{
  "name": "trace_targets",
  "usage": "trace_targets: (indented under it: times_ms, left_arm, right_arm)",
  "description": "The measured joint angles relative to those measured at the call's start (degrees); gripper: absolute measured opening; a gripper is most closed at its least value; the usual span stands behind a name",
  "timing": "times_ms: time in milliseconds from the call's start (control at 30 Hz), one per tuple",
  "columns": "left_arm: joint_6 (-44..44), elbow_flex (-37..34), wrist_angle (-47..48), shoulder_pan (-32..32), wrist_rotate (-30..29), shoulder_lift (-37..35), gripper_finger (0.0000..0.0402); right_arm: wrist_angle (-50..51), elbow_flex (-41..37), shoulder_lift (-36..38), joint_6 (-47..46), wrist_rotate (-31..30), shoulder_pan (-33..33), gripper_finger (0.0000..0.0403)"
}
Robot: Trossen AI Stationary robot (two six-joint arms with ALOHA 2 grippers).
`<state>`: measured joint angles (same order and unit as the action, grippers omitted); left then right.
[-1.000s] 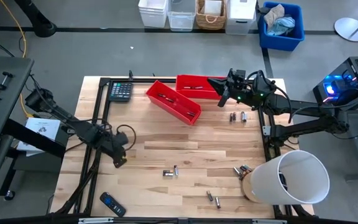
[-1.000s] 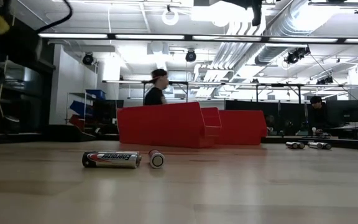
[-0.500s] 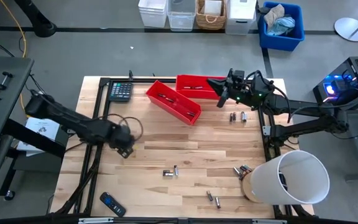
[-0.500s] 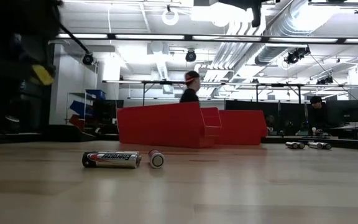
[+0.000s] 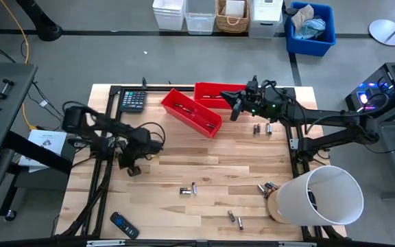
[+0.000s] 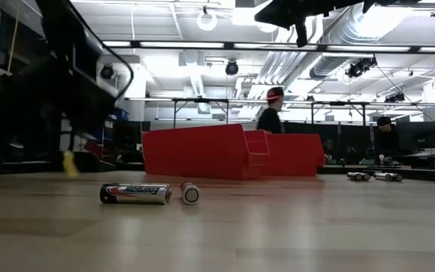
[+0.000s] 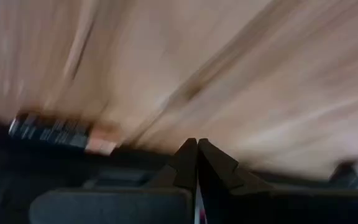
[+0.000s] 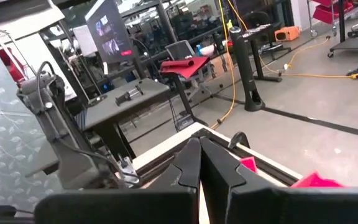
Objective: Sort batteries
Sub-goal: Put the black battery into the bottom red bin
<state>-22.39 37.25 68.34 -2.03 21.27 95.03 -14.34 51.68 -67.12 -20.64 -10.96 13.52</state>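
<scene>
- The left end effector point(image 5: 130, 167) hung over the left part of the tabletop point(image 5: 163, 154), its fingers point(image 7: 188, 163) pressed together on nothing.
- The right end effector point(image 5: 234, 108) sat above the back red bin point(image 5: 211, 90), likewise closed and empty.
- Batteries point(image 5: 188, 190) lay scattered over the tabletop's near and right parts; two point(image 6: 136, 194) lay side by side.

Bins: two bins point(image 5: 191, 112) point(image 5: 217, 95) at the table's far middle, touching, batteries inside.
Calculator point(image 5: 133, 100): far left, beside the bins.
Remote point(image 5: 124, 224): near left edge.
Batteries: pair point(image 5: 188, 190) at centre front; pair point(image 5: 234, 219) nearer still; several point(image 5: 262, 128) right of the bins; some point(image 5: 266, 187) by the tub.
Tub point(image 5: 317, 197): near right corner, upright.
Left gripper point(image 5: 130, 167): over the table's left.
Right gripper point(image 5: 236, 109): over the bins.
</scene>
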Motion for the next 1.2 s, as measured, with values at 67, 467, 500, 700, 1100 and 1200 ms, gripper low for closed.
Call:
trace_targets:
  times_ms: [67,467,500,700,1100,1200]
  left_arm:
    - [3.6,0.8,2.7,-1.9,0.0,2.2,0.0001]
    - [12.8,3.3,6.1,-10.9,-9.2,3.3,0.0000]
    - [13.6,3.7,6.6,-12.0,-9.4,3.8,0.0000]
    - [15.6,4.2,7.4,-19.4,-9.4,10.7,0.0000]
    - [22.2,0.4,4.1,-20.7,2.5,12.3,0.0000]
    - [20.7,-0.5,2.6,-20.8,2.0,12.8,0.0000]
  right_arm:
    - [0.0,0.0,-0.1,0.1,0.0,0.0,0.0000]
    - [0.0,0.0,-0.1,1.7,0.0,0.0,0.0000]
    - [0.0,0.0,-0.1,2.1,0.0,0.0,0.0000]
    - [0.2,0.0,-0.1,2.6,0.0,0.0,0.0000]
    - [1.4,0.0,-0.1,-0.3,0.0,0.0,0.0000]
    - [1.4,0.0,-0.1,-0.3,0.0,0.0,0.0000]
